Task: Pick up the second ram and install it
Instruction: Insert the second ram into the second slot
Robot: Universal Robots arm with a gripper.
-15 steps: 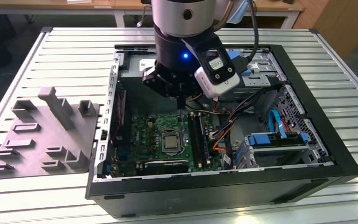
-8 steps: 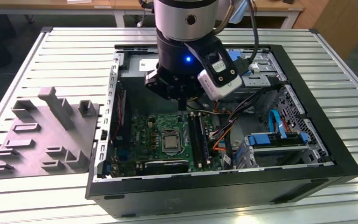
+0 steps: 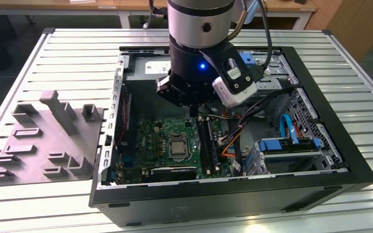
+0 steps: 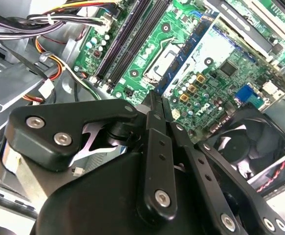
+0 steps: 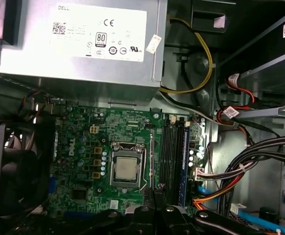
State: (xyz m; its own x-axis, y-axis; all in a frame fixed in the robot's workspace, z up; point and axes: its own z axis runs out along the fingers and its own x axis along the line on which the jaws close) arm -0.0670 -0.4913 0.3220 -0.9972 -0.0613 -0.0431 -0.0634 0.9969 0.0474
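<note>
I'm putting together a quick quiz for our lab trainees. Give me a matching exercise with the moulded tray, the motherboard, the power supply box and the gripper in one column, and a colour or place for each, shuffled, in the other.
Things
1. moulded tray
2. motherboard
3. power supply box
4. gripper

Colour or place
A. green, lying flat in the open case
B. grey, on the slatted table, at the exterior view's left of the case
C. poised over the motherboard, inside the case
D. silver metal with a white label

Pairs: 1-B, 2-A, 3-D, 4-C
</note>
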